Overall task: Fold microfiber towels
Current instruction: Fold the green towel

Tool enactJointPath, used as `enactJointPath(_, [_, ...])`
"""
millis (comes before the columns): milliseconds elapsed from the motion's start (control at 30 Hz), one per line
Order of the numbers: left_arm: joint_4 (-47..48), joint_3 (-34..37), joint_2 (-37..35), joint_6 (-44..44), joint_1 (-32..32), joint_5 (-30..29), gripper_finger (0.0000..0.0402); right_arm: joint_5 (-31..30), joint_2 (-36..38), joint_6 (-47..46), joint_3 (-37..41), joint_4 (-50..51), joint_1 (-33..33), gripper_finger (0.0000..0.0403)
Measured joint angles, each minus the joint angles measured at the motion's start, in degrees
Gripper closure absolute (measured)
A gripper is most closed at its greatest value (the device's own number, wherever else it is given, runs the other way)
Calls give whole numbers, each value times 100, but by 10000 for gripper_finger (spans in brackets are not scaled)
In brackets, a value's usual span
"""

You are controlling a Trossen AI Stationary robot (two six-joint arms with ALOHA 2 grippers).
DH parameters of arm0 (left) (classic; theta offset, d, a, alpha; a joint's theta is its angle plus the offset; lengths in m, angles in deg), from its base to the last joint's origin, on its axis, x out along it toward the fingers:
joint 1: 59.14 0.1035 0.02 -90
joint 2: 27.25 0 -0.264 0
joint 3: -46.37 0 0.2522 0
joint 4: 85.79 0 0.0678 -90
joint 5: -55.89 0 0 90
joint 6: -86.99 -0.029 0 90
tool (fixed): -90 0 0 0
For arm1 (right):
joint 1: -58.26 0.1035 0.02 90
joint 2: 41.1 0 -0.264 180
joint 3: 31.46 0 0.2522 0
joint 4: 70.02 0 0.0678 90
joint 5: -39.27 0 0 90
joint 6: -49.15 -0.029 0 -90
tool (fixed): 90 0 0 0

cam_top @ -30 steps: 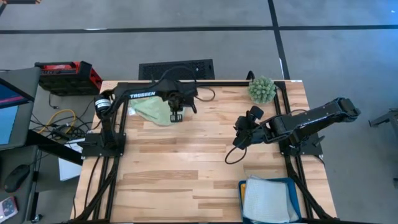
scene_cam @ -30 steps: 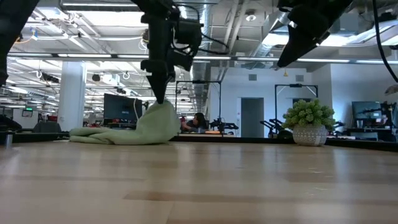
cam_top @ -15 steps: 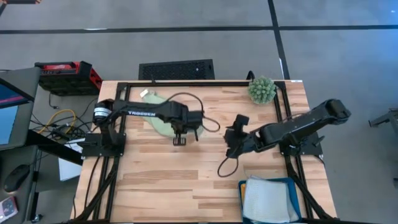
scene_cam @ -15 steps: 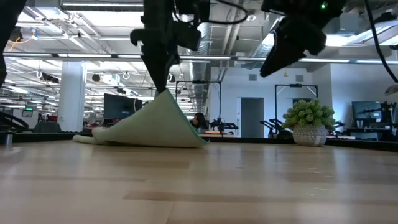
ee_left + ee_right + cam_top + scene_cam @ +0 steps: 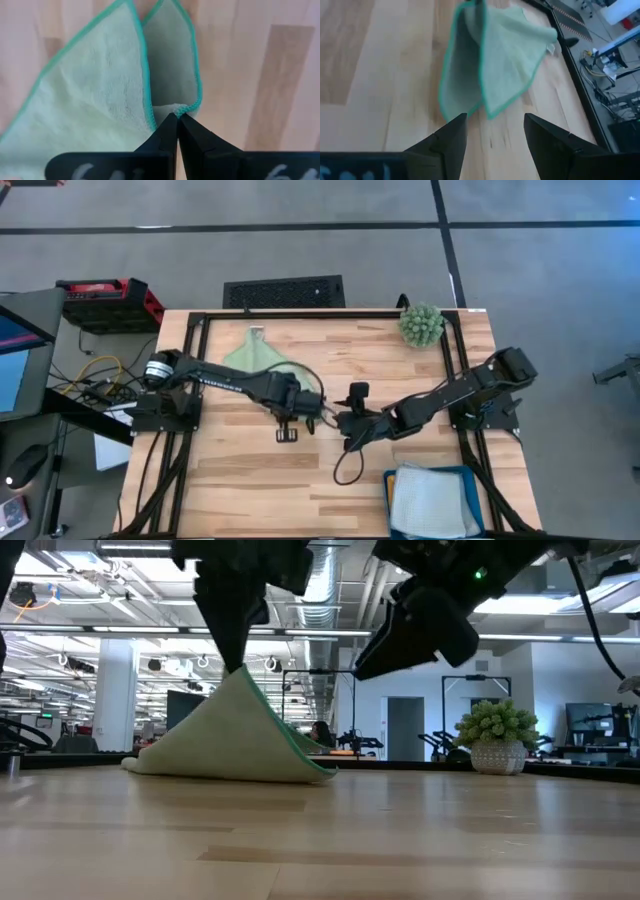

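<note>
A light green microfiber towel (image 5: pixel 255 358) with a darker green hem lies toward the table's far left. One corner of it is raised, and the rest (image 5: pixel 215 755) rests on the wood. My left gripper (image 5: pixel 292 402) is above the table's middle, shut on that raised corner. My right gripper (image 5: pixel 338 420) is open and empty just to the right of it, with its fingers (image 5: pixel 451 132) pointing at the towel (image 5: pixel 492 65). Pale folded towels (image 5: pixel 432 502) lie in the teal tray. An orange towel's edge shows there too. My left gripper pinches the towel's hemmed corner (image 5: pixel 176 108) between its two shut fingertips, coming from above and pointing down. The corner (image 5: pixel 238 672) is lifted clear of the table. The cloth slopes down from it as a tent, with its lower edges on the table.
A teal tray (image 5: pixel 390 480) stands at the table's near right corner. A spiky green ball plant (image 5: pixel 422 323) is at the far right corner. A black frame rail (image 5: pixel 300 313) runs along the table's far edge. Bare wood lies in front of both grippers.
My left gripper has moved toward the table's near edge, drawing the towel's held corner with it. The towel has gone from a bunched heap to a stretched tent, and its far part has stayed on the table. My right gripper has moved left toward the towel.
</note>
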Motion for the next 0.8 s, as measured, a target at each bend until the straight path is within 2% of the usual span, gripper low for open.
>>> enactJointPath(200, [95,44,0,1074,-651,-5,401,106,39,-37,14,90,146,184])
enactJointPath(333, [46,44,0,1736,-1067,-136,401,1214,72,128,10,-21,194,184])
enactJointPath(400, [46,44,0,2067,-1217,-218,401,1533,65,155,10,-75,193,184])
enactJointPath(633, [44,44,0,2702,-1574,-308,398,1586,91,245,10,-273,246,184])
enactJointPath(800, [31,44,2,2864,-1642,-286,371,1605,91,260,10,-277,297,184])
